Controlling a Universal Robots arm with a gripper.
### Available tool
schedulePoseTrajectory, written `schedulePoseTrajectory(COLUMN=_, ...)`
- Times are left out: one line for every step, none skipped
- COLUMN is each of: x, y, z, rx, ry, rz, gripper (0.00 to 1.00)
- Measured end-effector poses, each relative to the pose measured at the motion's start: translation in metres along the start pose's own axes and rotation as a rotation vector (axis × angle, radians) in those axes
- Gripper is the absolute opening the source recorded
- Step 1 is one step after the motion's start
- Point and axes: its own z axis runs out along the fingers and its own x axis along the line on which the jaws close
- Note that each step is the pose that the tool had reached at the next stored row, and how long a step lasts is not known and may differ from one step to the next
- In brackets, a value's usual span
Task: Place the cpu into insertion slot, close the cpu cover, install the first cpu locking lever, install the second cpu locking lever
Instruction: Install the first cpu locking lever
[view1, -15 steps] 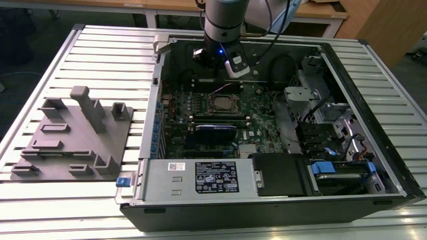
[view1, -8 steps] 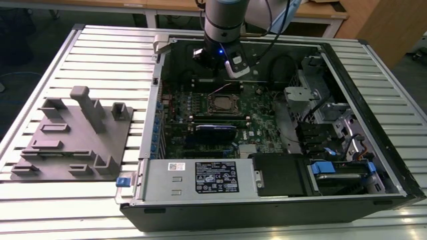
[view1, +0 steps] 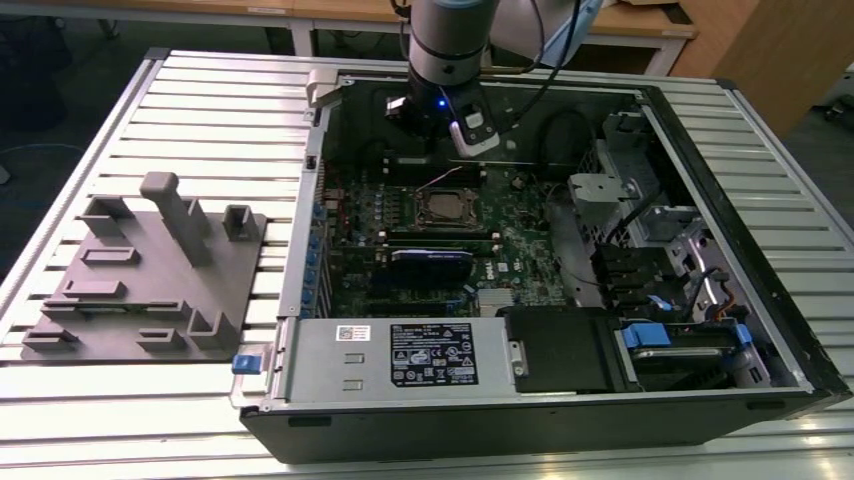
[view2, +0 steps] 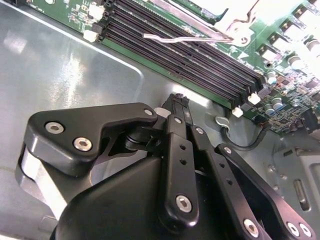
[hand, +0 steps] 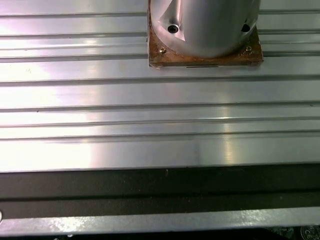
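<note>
Gripper (view2: 178, 98), fingers together and apparently empty, hovers beside the memory slots (view2: 190, 55), near the insertion slot (view1: 422, 205); a locking lever (view2: 185, 38) stands unlatched, so lever installation is judged in hand, calling for precise contact.

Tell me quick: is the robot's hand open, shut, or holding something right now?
Gripper: shut, with nothing visibly held.

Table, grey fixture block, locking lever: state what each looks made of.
Table: likely bare aluminium, brushed ribbed slats with bright glare. Grey fixture block: probably matte plastic, uniform dull grey, no shine. Locking lever: thin bent wire, seemingly steel, silvery and glinting.
</note>
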Motion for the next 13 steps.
schedulePoseTrajectory(x=0.0000, y=0.0000, z=0.0000, rx=-0.0009, ry=0.0000, rz=0.000, gripper=0.11)
schedulePoseTrajectory(x=0.0000, y=0.0000, z=0.0000, rx=-0.0017, ry=0.0001, rz=0.000, gripper=0.11)
schedulePoseTrajectory(x=0.0000, y=-0.0001, z=0.0000, rx=-0.0026, ry=0.0001, rz=0.000, gripper=0.11)
schedulePoseTrajectory(x=0.0000, y=-0.0001, z=0.0000, rx=-0.0033, ry=0.0001, rz=0.000, gripper=0.11)
schedulePoseTrajectory(x=0.0000, y=-0.0001, z=0.0000, rx=-0.0041, ry=0.0002, rz=0.000, gripper=0.11)
schedulePoseTrajectory(x=0.0000, y=-0.0002, z=0.0000, rx=-0.0050, ry=0.0002, rz=0.000, gripper=0.11)
schedulePoseTrajectory(x=0.0000, y=-0.0002, z=0.0000, rx=-0.0058, ry=0.0002, rz=0.000, gripper=0.11)
schedulePoseTrajectory(x=0.0000, y=-0.0002, z=-0.0001, rx=-0.0067, ry=0.0003, rz=0.000, gripper=0.11)
schedulePoseTrajectory(x=0.0000, y=-0.0002, z=-0.0001, rx=-0.0075, ry=0.0004, rz=0.000, gripper=0.11)
schedulePoseTrajectory(x=0.0000, y=-0.0003, z=-0.0001, rx=-0.0083, ry=0.0004, rz=0.000, gripper=0.11)
schedulePoseTrajectory(x=0.0000, y=-0.0003, z=-0.0001, rx=-0.0091, ry=0.0004, rz=0.000, gripper=0.11)
schedulePoseTrajectory(x=0.0000, y=-0.0004, z=-0.0002, rx=-0.0140, ry=0.0007, rz=0.000, gripper=0.11)
schedulePoseTrajectory(x=0.0000, y=-0.0005, z=-0.0002, rx=-0.0151, ry=0.0007, rz=0.000, gripper=0.11)
